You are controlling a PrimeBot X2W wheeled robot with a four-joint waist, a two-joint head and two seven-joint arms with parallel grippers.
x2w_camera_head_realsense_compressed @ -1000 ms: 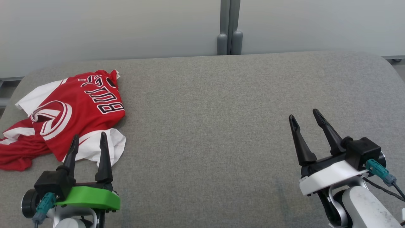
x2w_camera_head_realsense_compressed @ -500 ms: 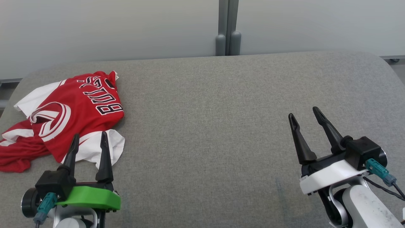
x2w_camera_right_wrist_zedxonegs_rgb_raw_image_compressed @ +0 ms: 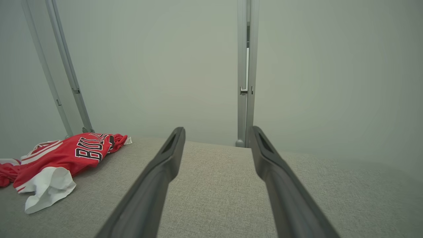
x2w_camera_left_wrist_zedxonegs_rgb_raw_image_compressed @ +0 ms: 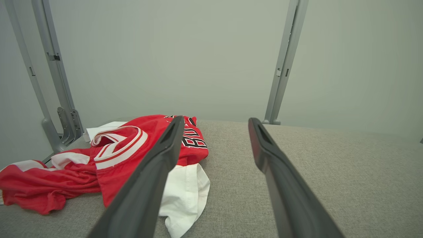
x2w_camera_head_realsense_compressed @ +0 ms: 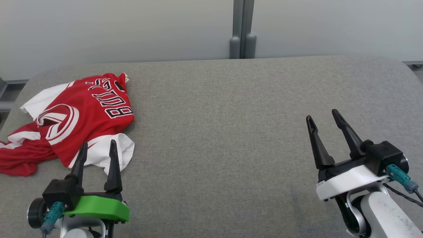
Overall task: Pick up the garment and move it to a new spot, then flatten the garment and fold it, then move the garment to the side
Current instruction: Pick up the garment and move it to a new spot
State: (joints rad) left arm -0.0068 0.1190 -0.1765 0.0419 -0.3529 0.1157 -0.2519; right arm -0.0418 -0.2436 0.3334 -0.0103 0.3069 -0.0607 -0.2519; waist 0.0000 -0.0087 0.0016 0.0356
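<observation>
1. A wide table (x2w_camera_head_realsense_compressed: 238, 99) covered in grey woven cloth spans the head view; its far corners are rounded.
2. Behind it stands a plain wall (x2w_camera_head_realsense_compressed: 115, 29) of smooth, pale grey-green panels, with no windows or marks.
3. A grey metal post (x2w_camera_head_realsense_compressed: 242, 23) rises between two panels behind the table's far edge, with two rounded feet (x2w_camera_head_realsense_compressed: 234, 48) at its base.
4. In the right wrist view a small bracket (x2w_camera_right_wrist_zedxonegs_rgb_raw_image_compressed: 244, 90) sits partway up this post.
5. In the left wrist view a second post (x2w_camera_left_wrist_zedxonegs_rgb_raw_image_compressed: 53, 72) stands at the left, leaning in that picture, with metal fittings at its foot.
6. The light is soft and even, and shadows on the cloth are faint.
</observation>
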